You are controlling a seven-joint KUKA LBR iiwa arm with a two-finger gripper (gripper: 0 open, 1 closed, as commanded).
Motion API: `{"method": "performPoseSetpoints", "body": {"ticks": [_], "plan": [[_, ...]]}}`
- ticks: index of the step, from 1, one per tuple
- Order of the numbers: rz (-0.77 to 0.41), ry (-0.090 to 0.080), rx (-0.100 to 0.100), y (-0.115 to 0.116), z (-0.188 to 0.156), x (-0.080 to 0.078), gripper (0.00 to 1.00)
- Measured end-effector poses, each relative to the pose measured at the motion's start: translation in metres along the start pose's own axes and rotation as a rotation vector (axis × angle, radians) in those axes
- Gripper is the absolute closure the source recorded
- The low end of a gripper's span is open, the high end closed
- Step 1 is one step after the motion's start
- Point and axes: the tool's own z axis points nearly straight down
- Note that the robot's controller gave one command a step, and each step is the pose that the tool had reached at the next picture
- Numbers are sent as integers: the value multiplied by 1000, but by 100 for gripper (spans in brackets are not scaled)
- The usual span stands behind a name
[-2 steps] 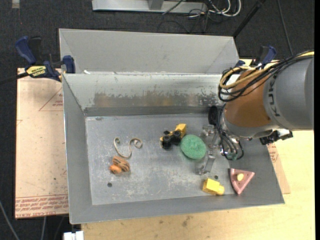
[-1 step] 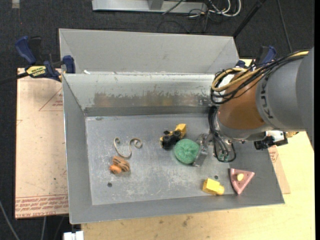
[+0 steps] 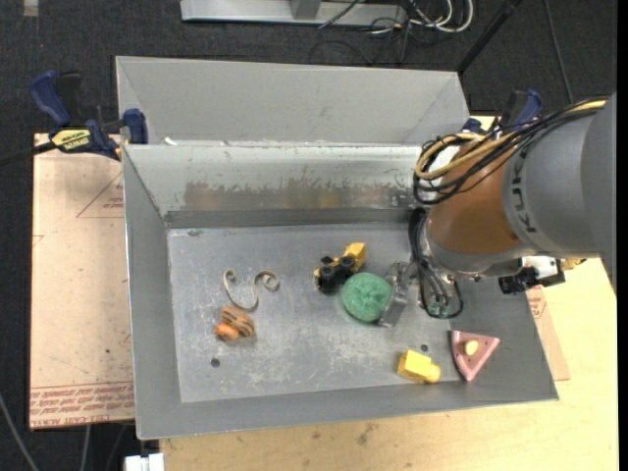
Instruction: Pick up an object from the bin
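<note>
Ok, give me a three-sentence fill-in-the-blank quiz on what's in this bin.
The round thing next to the tool is coloured ____.
The pink piece towards the near right corner of the bin is shaped like a ____.
Just left of that pink piece lies a block coloured ____.
Missing words: green, triangle, yellow.

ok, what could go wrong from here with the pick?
1. The jaws sit at the right edge of the green round lump, off its centre, so a grasp from there may push it aside rather than grip it.
2. The yellow-and-black toy lies close by the lump's upper left; a shove could knock it or jam both together.
</note>
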Motion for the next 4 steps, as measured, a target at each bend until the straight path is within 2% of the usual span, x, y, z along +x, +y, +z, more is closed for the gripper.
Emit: {"method": "performPoseSetpoints", "body": {"ticks": [1,2,3,4], "plan": [[7,5,1,12,-38,-8,100],[11,-8,-3,11,-61,-10,100],[19,10,1,-8,-86,-3,100],[12,-17,-3,-21,-81,-10,100]]}}
